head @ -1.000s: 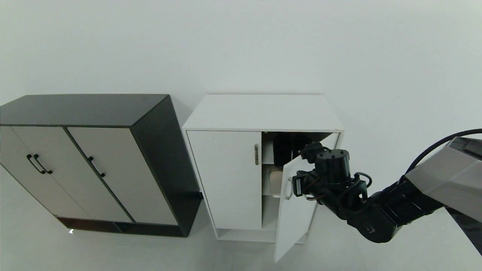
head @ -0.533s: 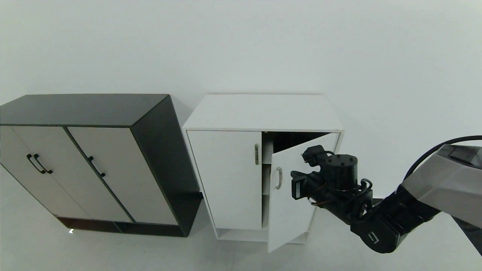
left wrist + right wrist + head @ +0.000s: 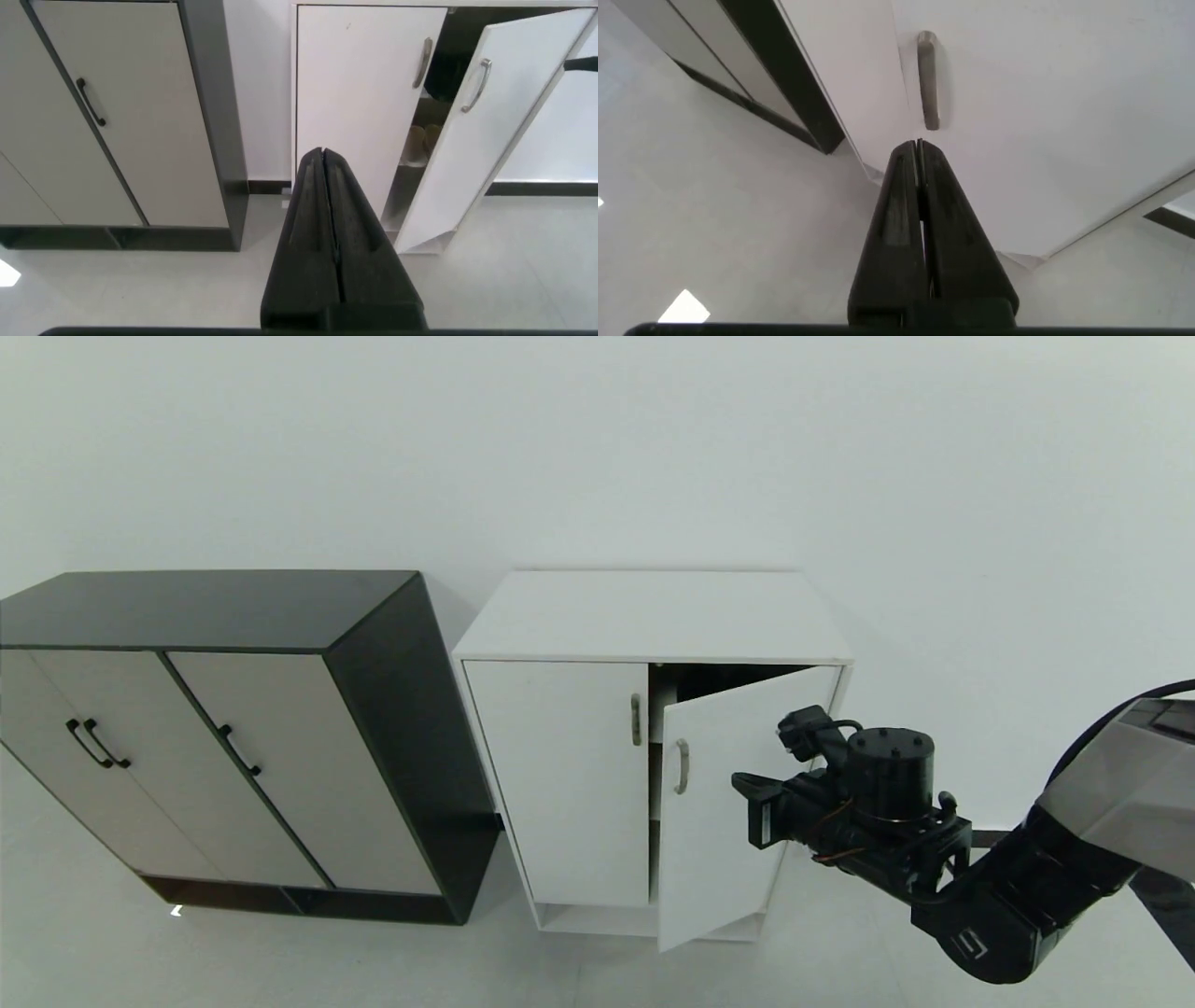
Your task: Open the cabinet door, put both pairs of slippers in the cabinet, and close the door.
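One door (image 3: 700, 859) hangs ajar, right gripper (image 3: 920, 149) pinched together near it; a glancing nudge could leave it gaping.

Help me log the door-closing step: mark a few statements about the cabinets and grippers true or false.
1. The white cabinet's right door is fully shut. False: it stands ajar, with a dark gap at its handle side.
2. The right gripper is shut. True.
3. The right gripper clamps the door handle. False: it holds nothing; the handle is free.
4. Both doors of the black cabinet are closed. True.
5. The left gripper is open. False: its fingers are pressed together.
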Robot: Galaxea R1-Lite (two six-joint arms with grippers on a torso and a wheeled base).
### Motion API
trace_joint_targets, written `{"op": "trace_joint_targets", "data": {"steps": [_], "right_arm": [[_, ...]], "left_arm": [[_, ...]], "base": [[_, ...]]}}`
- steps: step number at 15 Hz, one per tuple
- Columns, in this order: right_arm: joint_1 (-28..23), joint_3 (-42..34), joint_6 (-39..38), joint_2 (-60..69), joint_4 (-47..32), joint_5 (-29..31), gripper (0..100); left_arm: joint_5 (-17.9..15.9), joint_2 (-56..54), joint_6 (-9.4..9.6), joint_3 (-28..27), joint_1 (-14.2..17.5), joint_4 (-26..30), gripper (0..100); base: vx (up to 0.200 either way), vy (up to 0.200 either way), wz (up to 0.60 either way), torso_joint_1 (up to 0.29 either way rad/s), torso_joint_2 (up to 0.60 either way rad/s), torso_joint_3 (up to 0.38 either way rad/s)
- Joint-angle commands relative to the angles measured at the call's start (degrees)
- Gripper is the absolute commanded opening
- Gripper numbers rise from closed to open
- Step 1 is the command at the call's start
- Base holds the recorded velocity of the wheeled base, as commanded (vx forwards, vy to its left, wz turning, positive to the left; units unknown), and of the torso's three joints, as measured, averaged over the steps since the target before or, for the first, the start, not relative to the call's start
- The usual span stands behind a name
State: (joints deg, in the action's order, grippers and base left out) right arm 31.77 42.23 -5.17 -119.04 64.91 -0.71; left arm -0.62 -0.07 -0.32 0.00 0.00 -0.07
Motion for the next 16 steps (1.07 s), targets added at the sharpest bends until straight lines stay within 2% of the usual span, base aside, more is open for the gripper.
{"op": "trace_joint_targets", "data": {"steps": [1, 7, 16], "right_arm": [[-0.04, -0.83, 0.07, 1.0, 0.04, 0.0, 0], [0.05, -2.15, 0.86, 0.74, -0.05, 0.0, 0], [-0.04, -0.13, 1.13, -1.9, 0.12, 0.0, 0]], "left_arm": [[0.01, 0.07, -0.03, 0.0, 0.0, -0.01, 0], [0.01, 0.07, -0.12, 0.0, 0.0, -0.01, 0], [0.01, 0.07, -0.12, 0.0, 0.0, -0.01, 0]], "base": [[0.2, 0.0, 0.0, -0.017, 0.0, 0.002], [0.2, 0.0, 0.0, 0.007, 0.01, 0.002], [0.0, 0.0, 0.0, 0.0, 0.0, 0.0]]}}
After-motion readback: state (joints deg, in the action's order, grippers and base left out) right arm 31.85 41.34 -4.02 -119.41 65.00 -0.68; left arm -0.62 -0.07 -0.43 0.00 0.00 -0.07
